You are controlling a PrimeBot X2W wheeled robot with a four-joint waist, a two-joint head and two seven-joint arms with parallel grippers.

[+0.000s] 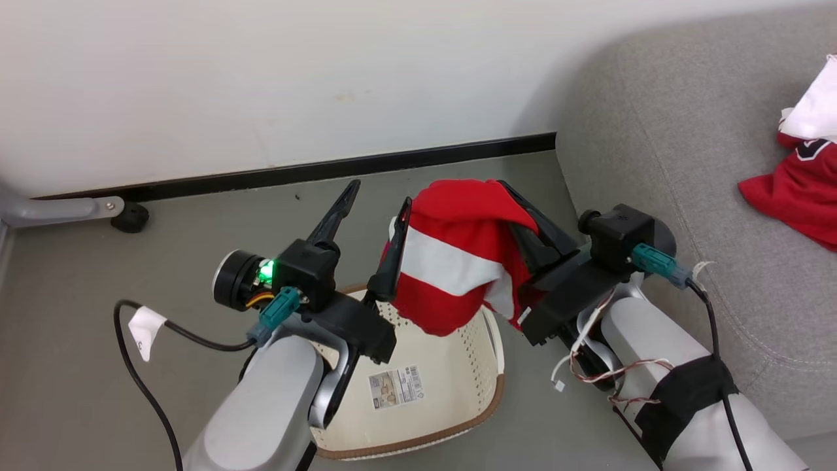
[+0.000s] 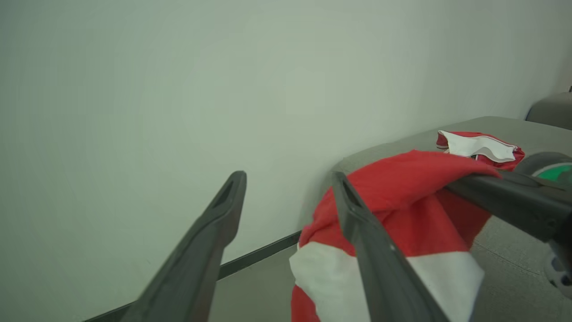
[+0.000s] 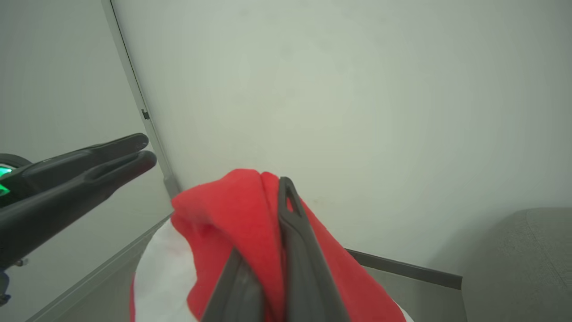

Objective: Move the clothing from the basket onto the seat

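Note:
A piece of red clothing (image 1: 458, 261) with a white band hangs above the cream basket (image 1: 485, 399), draped over my right gripper (image 1: 507, 196), which is shut on it. In the right wrist view the red clothing (image 3: 223, 214) is pinched between the fingers of the right gripper (image 3: 268, 232). My left gripper (image 1: 379, 195) stands open just left of the cloth, and its inner finger is close to the fabric's edge. The left wrist view has the left gripper (image 2: 288, 183) with nothing between its fingers and the clothing (image 2: 402, 192) beside it. The grey seat (image 1: 686, 163) is at the right.
A second red and white garment (image 1: 801, 176) lies on the seat and also appears in the left wrist view as the garment (image 2: 478, 145). A label sticker (image 1: 394, 386) lies on the basket floor. A white wall with a black baseboard (image 1: 327, 171) runs behind. A grey furniture foot (image 1: 127, 219) stands at the far left.

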